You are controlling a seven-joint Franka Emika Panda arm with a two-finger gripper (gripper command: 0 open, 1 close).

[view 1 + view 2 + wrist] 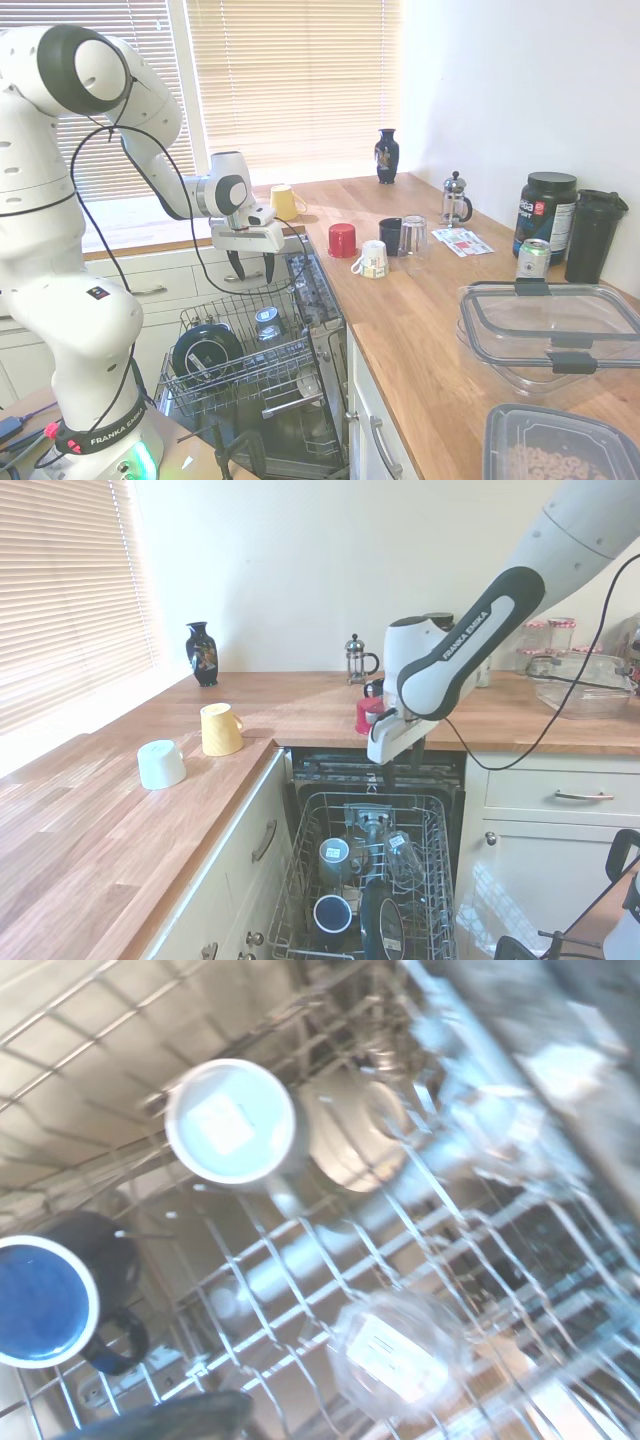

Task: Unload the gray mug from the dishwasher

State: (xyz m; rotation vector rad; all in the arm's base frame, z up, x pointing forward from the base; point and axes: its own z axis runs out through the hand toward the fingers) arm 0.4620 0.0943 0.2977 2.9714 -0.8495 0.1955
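from the first exterior view, the gripper (251,266) is seen hanging over the far end of the dishwasher (300,400), its two dark fingers spread apart and nothing held between them. the pulled-out wire rack (215,372) lies below it, toward 6 o'clock. the gray mug (267,321) sits upside down in that rack, at about 5 o'clock from the gripper. a red cup (342,240) stands on the counter (420,310) at 3 o'clock from the gripper.

from the second exterior view, the gray mug (334,860) is seen at 7 o'clock below the gripper (389,774), with a black mug (333,914) just beside it at 6 o'clock.

through the wrist view, the gray mug (232,1122) is shown base-up among the wires, blurred.
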